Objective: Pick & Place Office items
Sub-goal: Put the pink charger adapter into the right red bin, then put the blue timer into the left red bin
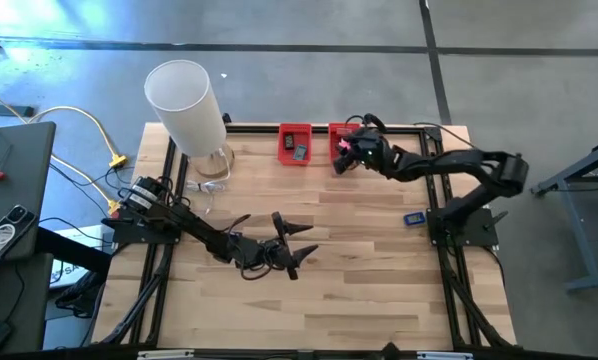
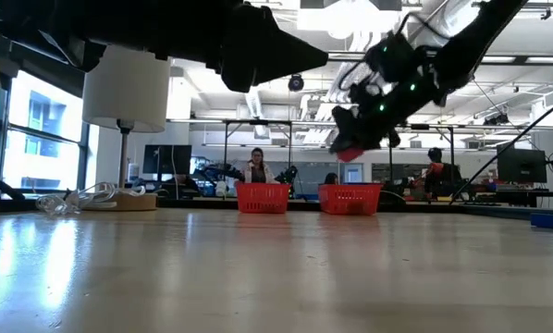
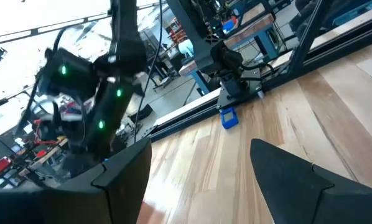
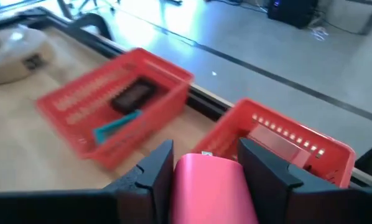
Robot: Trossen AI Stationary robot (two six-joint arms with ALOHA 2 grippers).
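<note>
My right gripper [image 4: 206,152] is shut on a pink blocky piece [image 4: 208,186] and hangs over the right red bin [image 1: 336,133], above table height in the low view [image 2: 350,148]. The left red bin [image 4: 80,112] holds a black piece [image 4: 133,96] and a teal piece [image 4: 116,129]. A blue piece [image 1: 413,218] lies flat on the table by the right arm's base. My left gripper [image 1: 304,242] stands open over the table's middle, nothing between its fingers [image 3: 127,174]. My right gripper pinches the pink piece by its two opposite sides [image 4: 181,180] between its two fingers. The fingers slant down toward the table's far edge. The piece is lifted clear, over the right bin.
A tall white cylinder [image 1: 184,105] on a round base stands at the far left corner, with cables [image 1: 99,135] beside it. The two bins sit side by side along the far edge. Bare wood lies between the arms and along the near edge.
</note>
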